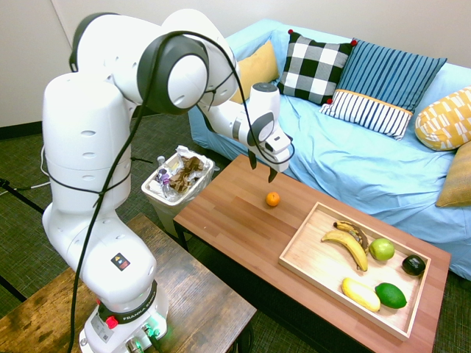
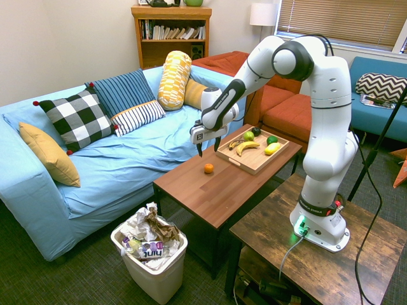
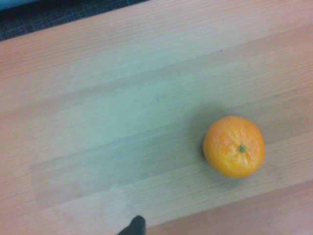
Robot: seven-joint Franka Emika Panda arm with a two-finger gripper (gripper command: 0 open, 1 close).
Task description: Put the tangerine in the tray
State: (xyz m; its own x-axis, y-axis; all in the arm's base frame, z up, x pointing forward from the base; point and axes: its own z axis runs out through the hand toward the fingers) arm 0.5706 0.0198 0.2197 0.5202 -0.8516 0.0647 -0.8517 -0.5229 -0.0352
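Claw (image 1: 263,170) released, descending towards the tangerine (image 1: 273,198) on the counter (image 1: 235,220); tray (image 1: 309,254) well beyond.

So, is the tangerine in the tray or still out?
Out. The tangerine sits on the table, apart from the tray.

A light-blue sofa (image 2: 95,159) with checked, striped and yellow cushions stands behind a reddish-brown table (image 2: 216,184). A full waste bin (image 2: 151,253) sits on dark carpet (image 2: 57,279). A wooden bookshelf (image 2: 170,32), floor lamp (image 2: 262,16), orange couch (image 2: 299,111) and blinded window (image 2: 346,22) line the far wall.
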